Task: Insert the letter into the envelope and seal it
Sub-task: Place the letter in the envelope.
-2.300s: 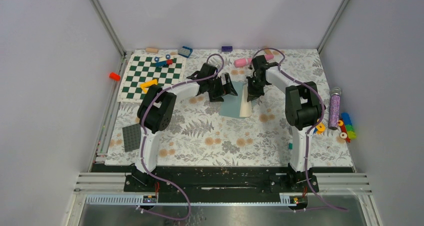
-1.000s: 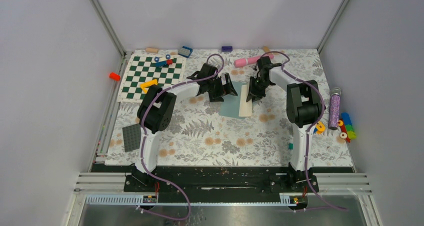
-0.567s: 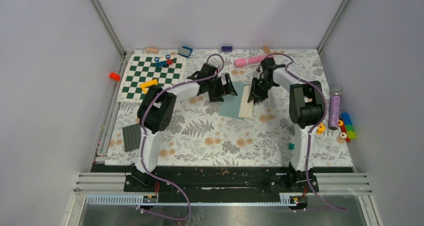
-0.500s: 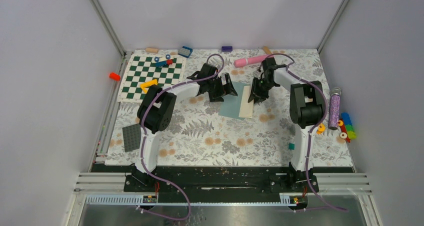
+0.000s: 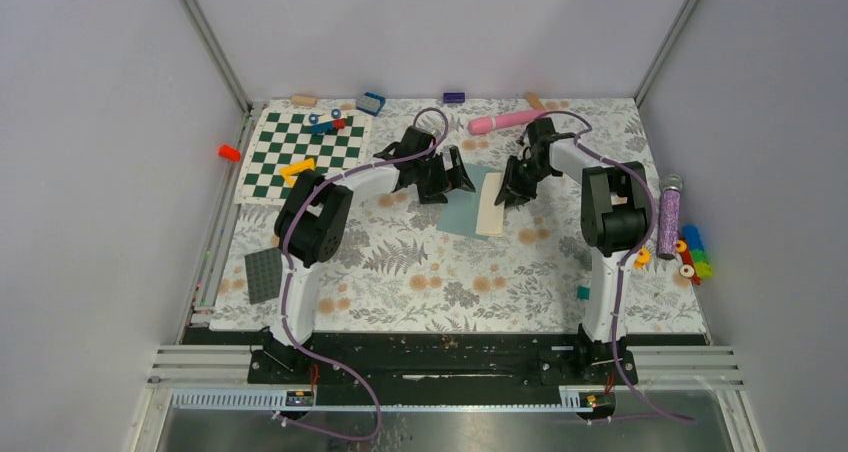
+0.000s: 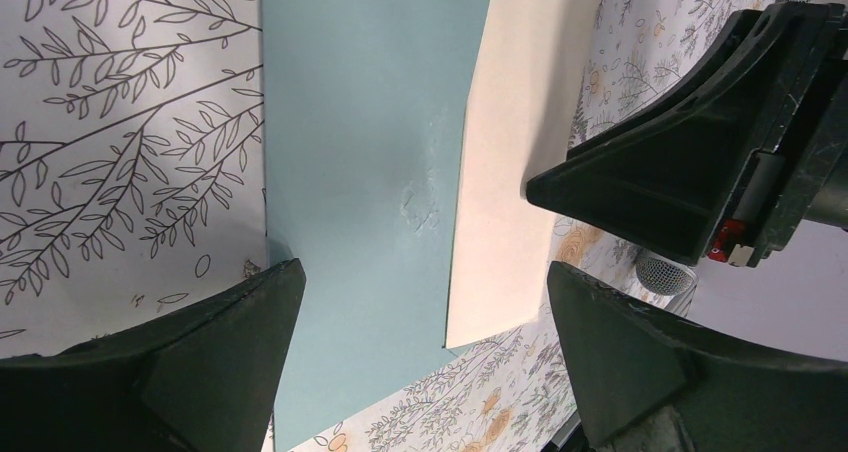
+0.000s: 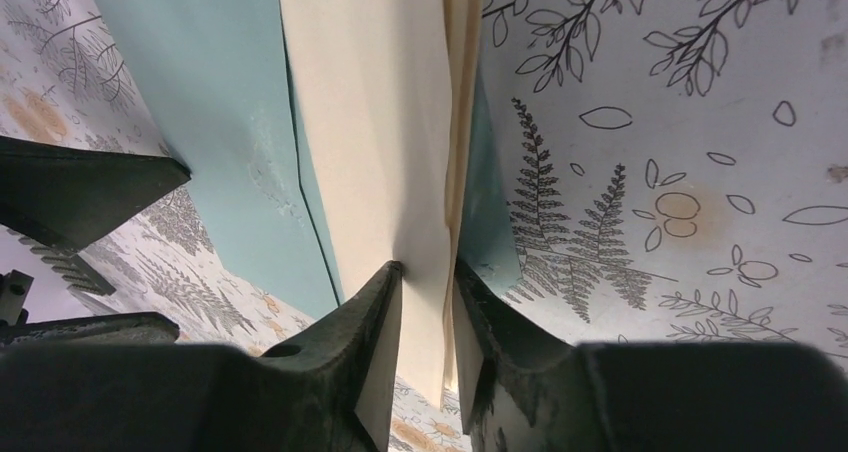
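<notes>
The envelope is laid flat on the worktop, up toward the far edge and roughly midway between the side edges. The letter is folded into a long strip and lies along the envelope's right side. Both can be expected to be feather-light, floppy, easily creased and prone to sliding on the worktop. The letter's doubled edge is being closed on by the right end effector. That stiffer fold is probably the best place for it to be held. The left end effector is spread wide over the envelope, with nothing gripped.
</notes>
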